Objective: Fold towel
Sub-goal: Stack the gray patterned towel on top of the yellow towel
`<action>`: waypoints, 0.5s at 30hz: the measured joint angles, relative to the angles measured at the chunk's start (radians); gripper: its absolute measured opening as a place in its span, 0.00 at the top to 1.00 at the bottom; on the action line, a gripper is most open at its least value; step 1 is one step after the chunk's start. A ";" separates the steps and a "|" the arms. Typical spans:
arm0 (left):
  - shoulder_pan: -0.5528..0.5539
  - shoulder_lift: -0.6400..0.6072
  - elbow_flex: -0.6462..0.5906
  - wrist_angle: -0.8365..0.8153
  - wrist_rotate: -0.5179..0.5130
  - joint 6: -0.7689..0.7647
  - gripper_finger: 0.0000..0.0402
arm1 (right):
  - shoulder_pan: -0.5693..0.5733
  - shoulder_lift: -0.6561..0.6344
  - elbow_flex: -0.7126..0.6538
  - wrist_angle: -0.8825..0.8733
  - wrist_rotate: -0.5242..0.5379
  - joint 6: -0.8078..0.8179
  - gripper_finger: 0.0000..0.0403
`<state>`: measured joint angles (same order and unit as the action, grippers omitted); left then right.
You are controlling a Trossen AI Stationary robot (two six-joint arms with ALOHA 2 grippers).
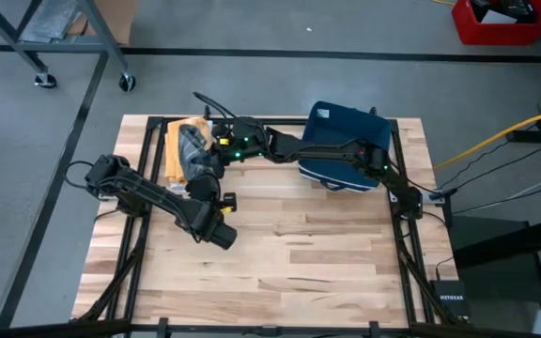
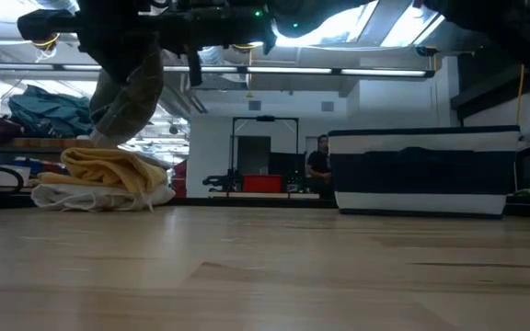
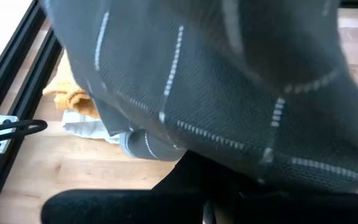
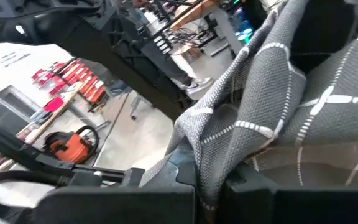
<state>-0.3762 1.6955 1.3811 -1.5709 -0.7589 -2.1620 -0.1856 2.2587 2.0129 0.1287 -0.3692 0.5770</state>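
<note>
Risk comes first for me here: the grey checked towel with thin white lines (image 1: pixel 193 145) hangs in the air above the far left part of the wooden tabletop (image 1: pixel 289 253), and both arms hold it close together. If one grip is only on a thin edge of cloth, I judge that the towel can slip out and drop on the pile below. This pile, a yellow cloth on top of a white cloth (image 2: pixel 109 179), lies near the far left corner, just under the hanging towel, and in the low view the towel's bottom end seems to touch it or nearly touch it. So a lowering move could drag the yellow cloth or catch it in the fold. The towel is also bunched, not spread, so a fold from this state would probably be crooked.

The left gripper (image 1: pixel 208 192) is pressed together and pinches the towel; in its wrist view the grey fabric fills much of the picture. The right gripper (image 1: pixel 225 143) reaches across from the right side along the far edge, and it is also closed on the towel, with cloth draped over its fingers. The dark blue box with white band (image 1: pixel 346 145) stands at the far right, well apart from the towel.
</note>
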 joint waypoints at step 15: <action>0.098 -0.043 0.000 0.001 0.000 0.127 1.00 | -0.057 0.098 0.103 0.001 -0.087 0.047 0.97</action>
<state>-0.2783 1.6524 1.3811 -1.5700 -0.7589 -2.0355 -0.2423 2.3566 2.1162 0.1295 -0.4564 0.6235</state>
